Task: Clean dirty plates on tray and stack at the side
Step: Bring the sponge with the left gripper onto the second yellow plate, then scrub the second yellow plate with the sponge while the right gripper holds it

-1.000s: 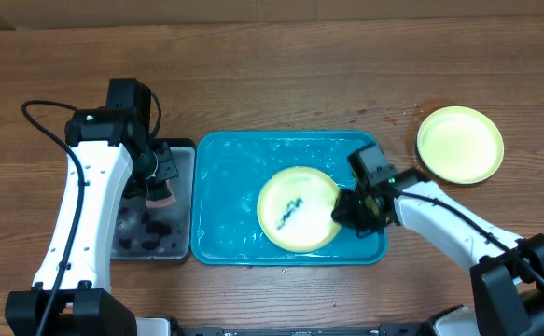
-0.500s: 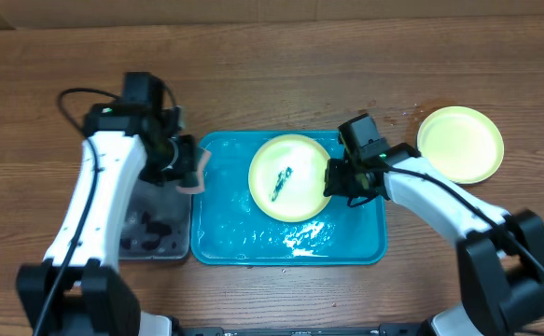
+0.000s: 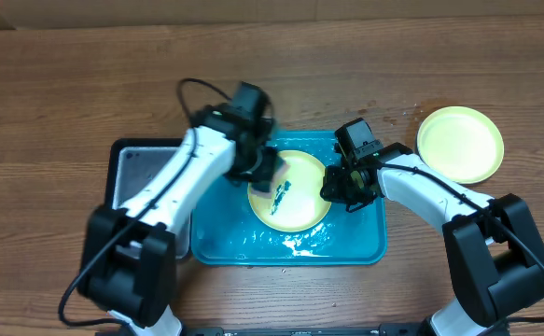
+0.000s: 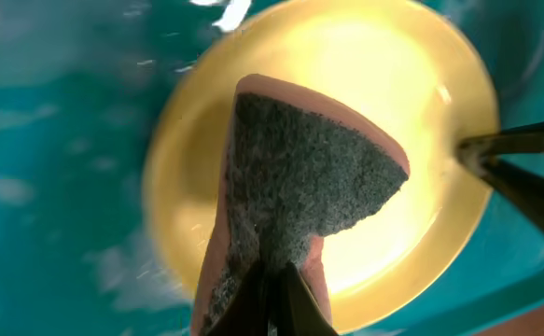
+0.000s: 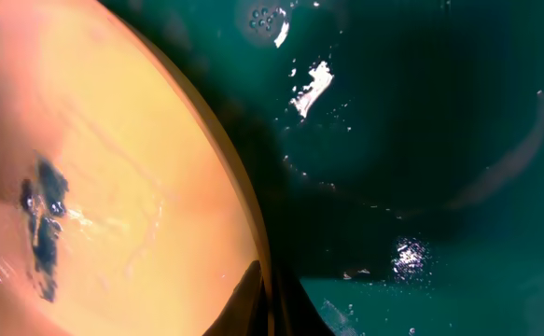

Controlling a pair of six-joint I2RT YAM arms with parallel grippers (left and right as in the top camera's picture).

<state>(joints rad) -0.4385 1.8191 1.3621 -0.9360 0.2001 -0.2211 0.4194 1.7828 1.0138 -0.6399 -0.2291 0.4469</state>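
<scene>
Our left claw (image 4: pixel 272 297) is shut tight on a pink and grey sponge (image 4: pixel 299 177). We hold it above the yellow-green plate (image 3: pixel 301 203). Our right claw (image 5: pixel 270 299) pinches that plate's right rim. The plate is in the wet blue tray (image 3: pixel 357 241) and has a dark smear (image 5: pixel 43 219). Another yellow-green plate (image 3: pixel 459 144) lies on the table (image 3: pixel 66 84), right of the tray.

Overhead was evenly lit but blurred around the moving left arm. Wrist views were soft; glare spotted the wet tray (image 5: pixel 421 140), and the plate (image 4: pixel 397 75) glowed overexposed.
</scene>
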